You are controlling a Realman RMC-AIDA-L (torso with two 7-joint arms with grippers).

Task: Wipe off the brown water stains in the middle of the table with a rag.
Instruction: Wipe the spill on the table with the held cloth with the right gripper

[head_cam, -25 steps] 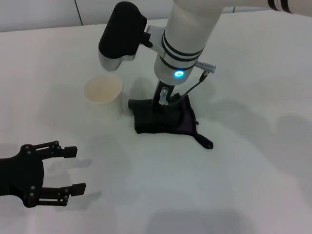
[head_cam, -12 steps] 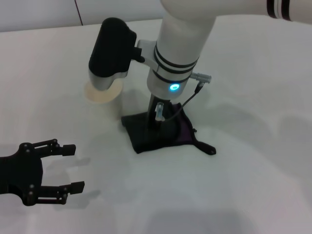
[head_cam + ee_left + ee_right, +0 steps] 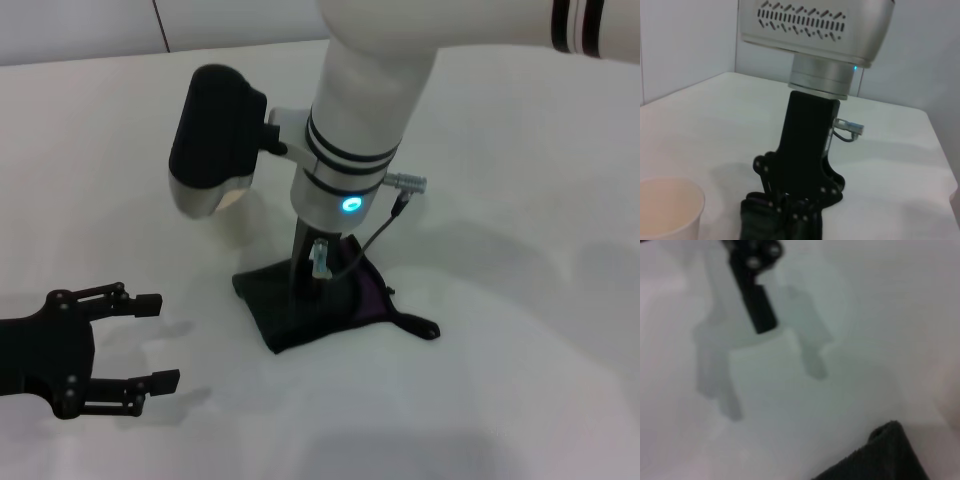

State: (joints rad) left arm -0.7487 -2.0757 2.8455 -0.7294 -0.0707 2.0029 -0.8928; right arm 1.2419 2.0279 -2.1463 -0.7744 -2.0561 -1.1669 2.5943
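White right arm stands nearly vertical, its right gripper (image 3: 312,272) pressed down and closed on the rag (image 3: 310,308); left gripper (image 3: 150,340) hovers above the table (image 3: 500,300), fingers apart.

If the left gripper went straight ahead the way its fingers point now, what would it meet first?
Most likely the rag, pinned under the right gripper. The left gripper sits open, fingers aimed across bare table toward it. Its height above the table is unclear, so it might hit the right gripper instead.

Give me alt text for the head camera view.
The right end effector presses a dark cloth rag with purple lining onto the plain white table. The black left end effector hovers open nearby.
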